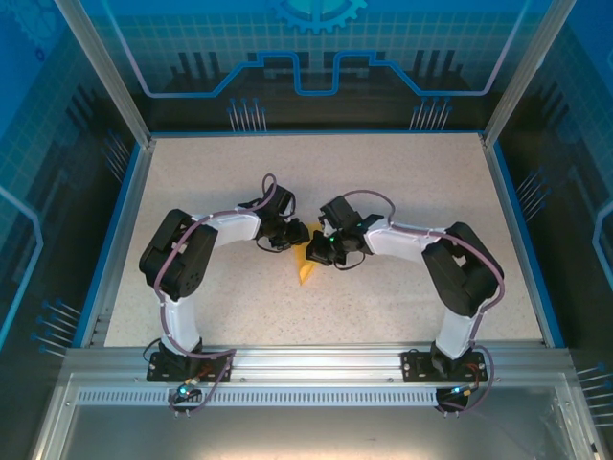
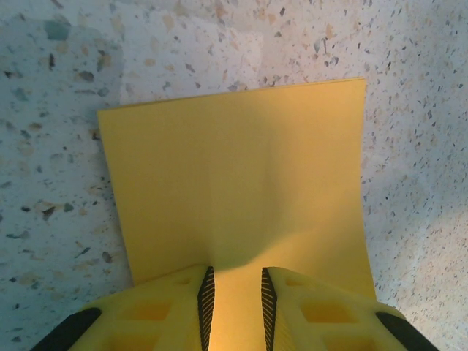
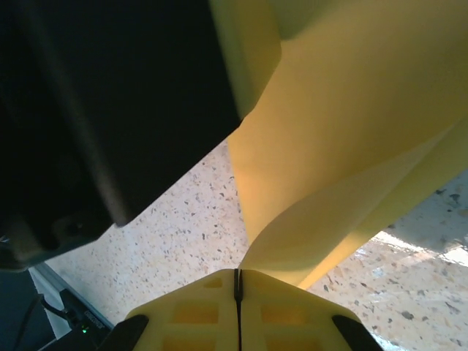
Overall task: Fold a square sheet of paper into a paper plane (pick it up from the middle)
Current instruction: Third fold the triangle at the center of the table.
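Over on the left, the black-and-white left arm [image 1: 182, 254] bends in toward the middle of the pale speckled stone-look tabletop [image 1: 402, 182], and the left gripper [image 1: 290, 234] sits just left of centre. From its wrist camera, the left gripper [image 2: 235, 276] shows its two yellow ribbed fingers [image 2: 207, 303] standing a little apart, with the thin orange-yellow square sheet of paper [image 2: 234, 183] running straight in between them. Whether those pads are actually biting on the sheet cannot be told from here. The paper spreads away from the fingers over the speckled surface, and its right edge bows gently. At centre in the overhead view, the square sheet of paper [image 1: 307, 270] shows as a small orange wedge poking out toward the near edge, just below the two grippers. To the right of it is the right gripper [image 1: 322, 251], nose to nose with its partner. Up close, the right gripper [image 3: 238, 274] has its yellow fingers clamped tight together, pinching a curled fold of the sheet [image 3: 329, 146], which rises clear of the table. The black-and-white right arm [image 1: 460, 268] arcs in from the right.
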